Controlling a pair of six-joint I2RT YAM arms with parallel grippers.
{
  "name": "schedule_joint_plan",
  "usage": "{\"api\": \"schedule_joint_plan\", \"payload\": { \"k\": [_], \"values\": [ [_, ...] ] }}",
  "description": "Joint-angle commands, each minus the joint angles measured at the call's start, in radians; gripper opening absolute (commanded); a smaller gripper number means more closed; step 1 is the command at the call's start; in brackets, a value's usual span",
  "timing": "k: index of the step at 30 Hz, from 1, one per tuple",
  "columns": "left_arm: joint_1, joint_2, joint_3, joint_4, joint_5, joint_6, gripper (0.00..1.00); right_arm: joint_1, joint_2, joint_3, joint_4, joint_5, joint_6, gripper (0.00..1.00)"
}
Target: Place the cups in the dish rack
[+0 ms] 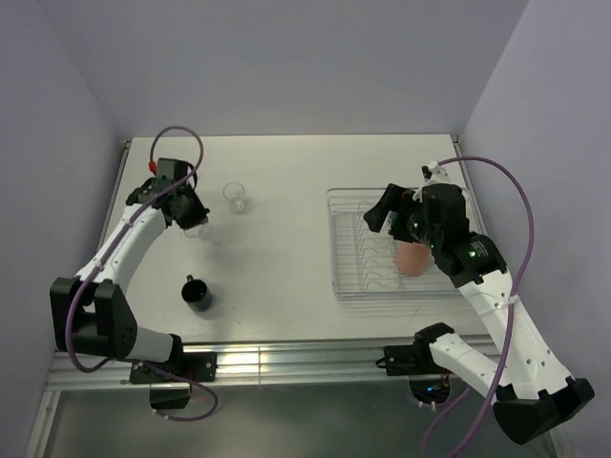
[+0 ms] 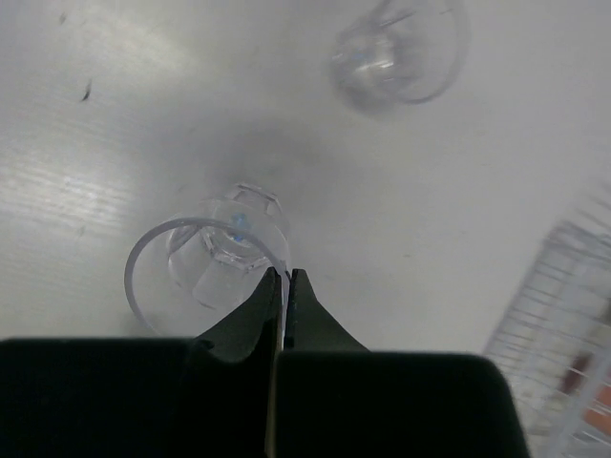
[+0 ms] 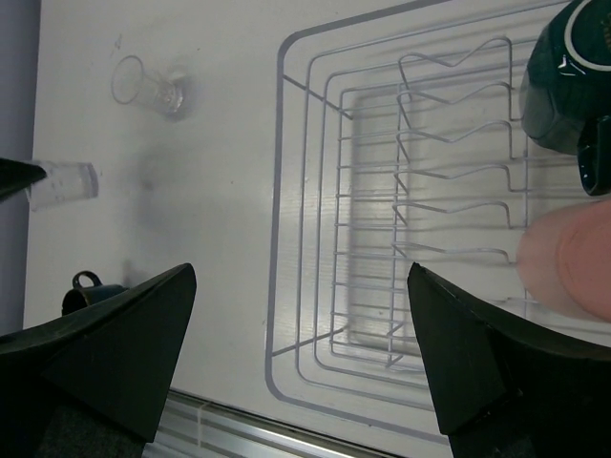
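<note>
My left pincer is squeezed shut on the rim of a clear glass, with one finger inside and one outside. The glass is up off the table. Just past it stands a second clear glass, all on its own. Nearer to my base sits the black mug, also on the table. So three cups are not in yet.

Over on the right is the dish rack. In it I see the dark green mug and the salmon cup, close together at one end. My right pincer hangs over the rack, wide open, holding nothing. My right arm hides part of the rack, so more cups may be in there.
</note>
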Motion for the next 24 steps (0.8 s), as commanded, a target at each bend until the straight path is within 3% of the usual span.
{"api": "schedule_joint_plan", "payload": {
  "k": [1, 6, 10, 14, 17, 18, 21, 24],
  "values": [
    [-0.006, -0.114, 0.163, -0.021, 0.133, 0.041, 0.0, 0.016, 0.012, 0.002, 0.072, -0.04, -0.002, 0.99],
    [-0.004, -0.164, 0.251, -0.07, 0.222, 0.064, 0.0, 0.062, 0.041, 0.029, 0.097, -0.06, 0.013, 0.99],
    [-0.004, -0.254, 0.213, 0.06, 0.445, 0.031, 0.0, 0.086, 0.05, 0.036, 0.205, -0.163, 0.021, 1.0],
    [-0.001, -0.293, 0.15, 0.229, 0.8, -0.047, 0.0, 0.094, 0.042, -0.019, 0.417, -0.359, 0.064, 1.0],
    [0.007, -0.311, 0.047, 0.478, 0.986, -0.187, 0.0, 0.099, 0.042, -0.069, 0.604, -0.477, 0.108, 1.0],
    [0.007, -0.316, 0.021, 0.629, 1.072, -0.278, 0.0, 0.1, 0.045, -0.078, 0.646, -0.497, 0.115, 1.0],
    [0.007, -0.308, -0.072, 0.938, 1.193, -0.472, 0.0, 0.106, 0.07, -0.102, 0.787, -0.553, 0.151, 1.0],
    [0.007, -0.293, -0.132, 1.086, 1.22, -0.6, 0.0, 0.137, 0.107, -0.11, 0.914, -0.59, 0.193, 1.0]
  ]
}}
